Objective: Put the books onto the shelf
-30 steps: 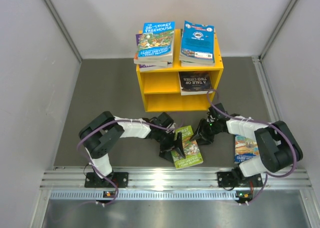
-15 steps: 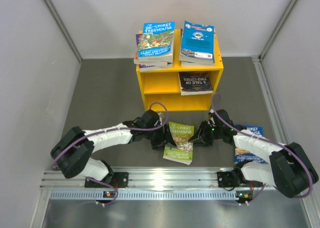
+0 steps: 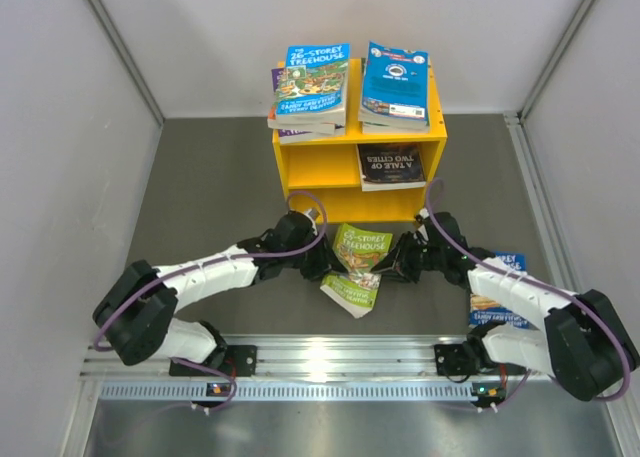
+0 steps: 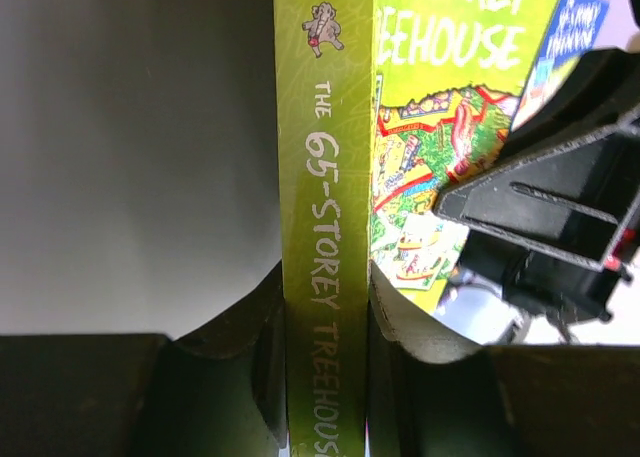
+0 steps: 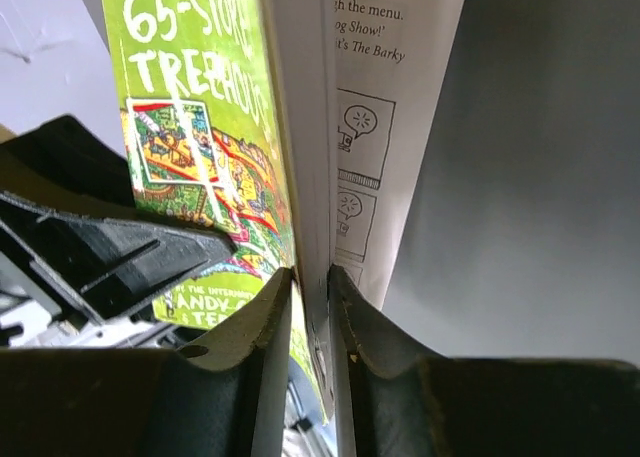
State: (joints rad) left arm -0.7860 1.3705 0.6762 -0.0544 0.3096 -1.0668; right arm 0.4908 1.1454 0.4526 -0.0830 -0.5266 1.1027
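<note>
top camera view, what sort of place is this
Probably a robot test cell: plain white walls box in a grey table, two arms are bolted to an aluminium rail, and the only furniture is a yellow shelf with books.

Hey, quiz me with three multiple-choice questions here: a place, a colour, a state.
1. Where is A Tale of Two Cities? A) on the table B) upper compartment of the yellow shelf C) on the shelf's top
2. What colour is the 65-Storey Treehouse book cover? A) green B) red C) white
3. That book is: A) lying untouched B) gripped by both grippers C) shelved
Answers: B, it lies inside the upper opening; A, green spine and cover; B, left gripper clamps its spine, right gripper its pages.
</note>
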